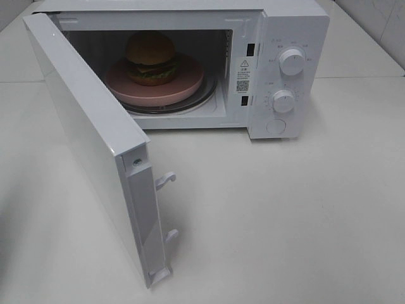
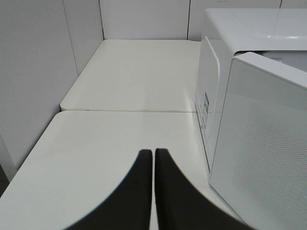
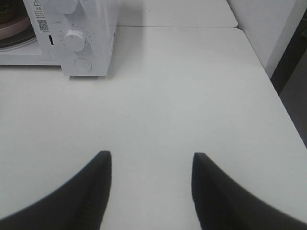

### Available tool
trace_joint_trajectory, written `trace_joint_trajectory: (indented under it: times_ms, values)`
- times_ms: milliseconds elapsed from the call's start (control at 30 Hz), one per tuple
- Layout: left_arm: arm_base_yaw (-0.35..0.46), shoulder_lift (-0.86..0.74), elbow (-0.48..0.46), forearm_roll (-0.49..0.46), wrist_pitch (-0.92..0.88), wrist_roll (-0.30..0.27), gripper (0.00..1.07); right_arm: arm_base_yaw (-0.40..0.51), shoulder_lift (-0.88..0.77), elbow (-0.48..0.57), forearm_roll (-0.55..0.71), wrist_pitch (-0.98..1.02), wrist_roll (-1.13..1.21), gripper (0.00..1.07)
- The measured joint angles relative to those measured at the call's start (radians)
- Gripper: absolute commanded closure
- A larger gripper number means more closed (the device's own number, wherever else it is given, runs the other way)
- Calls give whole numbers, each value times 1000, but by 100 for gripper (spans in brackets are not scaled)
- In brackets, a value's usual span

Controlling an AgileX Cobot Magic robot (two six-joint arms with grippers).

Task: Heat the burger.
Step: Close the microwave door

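Left claw (image 2: pixel 153 153): pinched tight, the black fingers (image 2: pixel 136 191) touching, nothing between them; it hangs over bare table (image 2: pixel 96 158).
Near left claw: the microwave (image 2: pixel 209 91) side wall and the outer face of its open door (image 2: pixel 261 148), both close by.
Right claw (image 3: pixel 151 154): half spread, with a clear gap between the fingers, holding nothing; it is above the table and faces the control panel.
Ahead of right claw: the lower knob (image 3: pixel 75 40) and, just under it, the round button (image 3: pixel 82 64), well apart from the claw.
High view, microwave: at 12 o'clock on the table, with neither claw in sight.
Door: hinged on the oven's 9 o'clock side and swung wide toward 7 o'clock; two white hooks (image 1: pixel 166 179) stick out of its free edge.
Burger (image 1: pixel 150 57): inside the cavity at about 11 o'clock in the high view, upright on the middle of the plate (image 1: pixel 190 85).
Plate: pink, resting on the glass turntable (image 1: pixel 204 101).
Controls: at 3 o'clock of the cavity; the upper knob (image 1: pixel 292 61) is at 12 o'clock of the lower knob and the button at 6 o'clock.
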Motion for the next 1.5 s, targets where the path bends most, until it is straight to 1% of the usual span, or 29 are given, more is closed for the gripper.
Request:
trace_joint_trajectory:
  times_ms: [133, 167, 200, 267, 300, 333, 367, 400, 433, 467, 500, 533, 567, 600, 633, 667, 700, 767, 833, 867, 1000, 1067, 1133, 1267, 1333, 1400, 1433, 1467, 1500]
  values:
    - [0, 42, 0, -4, -36, -1, 106, 0, 0, 0, 0, 0, 0, 57]
    - [0, 69, 0, -2, -64, -14, 106, 0, 0, 0, 0, 0, 0, 57]
    - [0, 69, 0, -2, -64, -14, 106, 0, 0, 0, 0, 0, 0, 57]
    - [0, 109, 0, 53, -120, -80, 106, 0, 0, 0, 0, 0, 0, 57]
    - [0, 137, 1, 116, -157, -141, 106, 0, 0, 0, 0, 0, 0, 57]
    - [0, 137, 1, 116, -157, -141, 106, 0, 0, 0, 0, 0, 0, 57]
    - [0, 152, 2, 153, -179, -178, 106, 0, 0, 0, 0, 0, 0, 57]
    - [0, 152, 2, 153, -179, -178, 106, 0, 0, 0, 0, 0, 0, 57]
    - [0, 185, 3, 224, -219, -249, 106, 0, 0, 0, 0, 0, 0, 57]
    - [0, 207, 3, 256, -245, -282, 106, 0, 0, 0, 0, 0, 0, 57]
    - [0, 207, 3, 256, -245, -282, 106, 0, 0, 0, 0, 0, 0, 57]
    - [0, 250, 3, 301, -306, -334, 106, 0, 0, 0, 0, 0, 0, 57]
    - [0, 270, 3, 317, -332, -353, 106, 0, 0, 0, 0, 0, 0, 57]
    - [0, 270, 3, 317, -332, -353, 106, 0, 0, 0, 0, 0, 0, 57]
    - [0, 323, 3, 349, -395, -390, 106, 0, 0, 0, 0, 0, 0, 57]
    - [0, 373, 3, 373, -460, -405, 106, 0, 0, 0, 0, 0, 0, 57]
    - [0, 373, 3, 373, -460, -405, 106, 0, 0, 0, 0, 0, 0, 57]
    - [0, 435, 3, 404, -520, -413, 106, 0, 0, 0, 0, 0, 0, 57]
    - [0, 451, 3, 413, -536, -413, 106, 0, 0, 0, 0, 0, 0, 57]
    - [0, 487, 3, 428, -558, -415, 106, 0, 0, 0, 0, 0, 0, 57]
    - [0, 532, 3, 443, -600, -415, 106, 0, 0, 0, 0, 0, 0, 57]
    - [0, 549, 3, 446, -620, -410, 106, 0, 0, 0, 0, 0, 0, 57]
    - [0, 602, 3, 447, -681, -391, 106, 0, 0, 0, 0, 0, 0, 57]
    - [0, 659, 2, 467, -732, -385, 106, 0, 0, 0, 0, 0, 0, 57]
    - [-24, 712, 2, 496, -791, -373, 106, 0, 0, 0, 0, 0, 0, 57]
    - [-39, 719, 2, 499, -799, -366, 106, 0, 0, 0, 0, 0, 0, 57]
    - [-72, 735, 0, 500, -810, -346, 106, 0, 0, 0, 0, 0, 0, 57]
    - [-72, 735, 0, 500, -810, -346, 106, 0, 0, 0, 0, 0, 0, 57]
    - [-84, 745, -1, 499, -816, -333, 106, 0, 0, 0, 0, 0, 0, 57]
